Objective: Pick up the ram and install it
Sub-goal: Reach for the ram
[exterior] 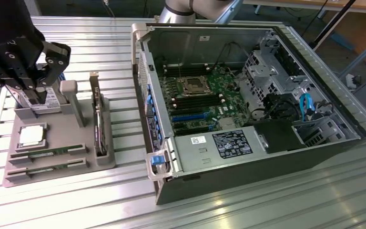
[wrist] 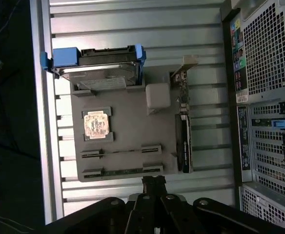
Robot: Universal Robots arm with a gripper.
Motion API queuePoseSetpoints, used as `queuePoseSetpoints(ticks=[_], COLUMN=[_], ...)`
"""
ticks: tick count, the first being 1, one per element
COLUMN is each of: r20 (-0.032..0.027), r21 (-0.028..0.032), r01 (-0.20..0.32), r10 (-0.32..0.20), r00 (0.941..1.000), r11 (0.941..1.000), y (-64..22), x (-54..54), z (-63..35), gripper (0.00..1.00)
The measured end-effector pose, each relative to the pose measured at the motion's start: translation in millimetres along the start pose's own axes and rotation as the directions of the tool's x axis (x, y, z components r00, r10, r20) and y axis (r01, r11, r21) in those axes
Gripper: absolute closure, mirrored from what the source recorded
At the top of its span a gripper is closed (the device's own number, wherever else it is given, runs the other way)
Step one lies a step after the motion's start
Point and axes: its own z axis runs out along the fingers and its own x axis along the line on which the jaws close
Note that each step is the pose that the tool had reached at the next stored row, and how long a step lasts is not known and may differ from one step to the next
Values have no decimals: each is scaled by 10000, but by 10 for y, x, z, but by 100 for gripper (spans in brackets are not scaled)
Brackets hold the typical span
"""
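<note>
Two rams, thin green sticks, lie side by side in slots at the near end of the grey holder tray (exterior: 55, 164): one ram (exterior: 46, 152) (wrist: 128, 151) and the other ram (exterior: 48, 167) (wrist: 123, 171). My black gripper (exterior: 32, 86) (wrist: 154, 181) hangs above the tray's near end, by the rams. Its fingertips are pressed together and hold nothing. In the wrist view the fingertips sit just past the tray edge nearest the rams. The open computer case (exterior: 247, 95) shows the motherboard with dark memory slots (exterior: 196, 101) beside the processor socket (exterior: 191, 86).
The tray also holds a square silver processor (exterior: 32, 136) (wrist: 97, 124), a grey post (exterior: 68, 93) (wrist: 158, 95) and an upright expansion card (exterior: 97, 124) (wrist: 184, 141). The case stands close on the exterior view's right of the tray, on a ribbed metal table (exterior: 106, 200).
</note>
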Motion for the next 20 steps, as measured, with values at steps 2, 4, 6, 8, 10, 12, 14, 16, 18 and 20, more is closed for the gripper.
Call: queuePoseSetpoints(ticks=[2,4,6,8,10,12,14,16,18,20], r20=[1,3,2,2,3,2,2,3,2,2], r21=[8,17,25,25,24,25,25,25,25,25], r01=[1,1,1,1,0,3,2,3,3,2], r10=[-1,-1,-1,-1,0,-3,-2,-3,-3,-2], r00=[10000,10000,10000,10000,10000,10000,10000,10000,10000,10000], r11=[10000,10000,10000,10000,10000,10000,10000,10000,10000,10000], y=[-68,-120,-185,-213,-214,-215,-215,-215,-215,-215], x=[-5,-9,-14,-16,-16,-16,-16,-16,-16,-16], z=[-2,-4,-7,-8,-8,-8,-8,-8,-8,-8], gripper=[89,89,89,89,89,89,89,89,89,89])
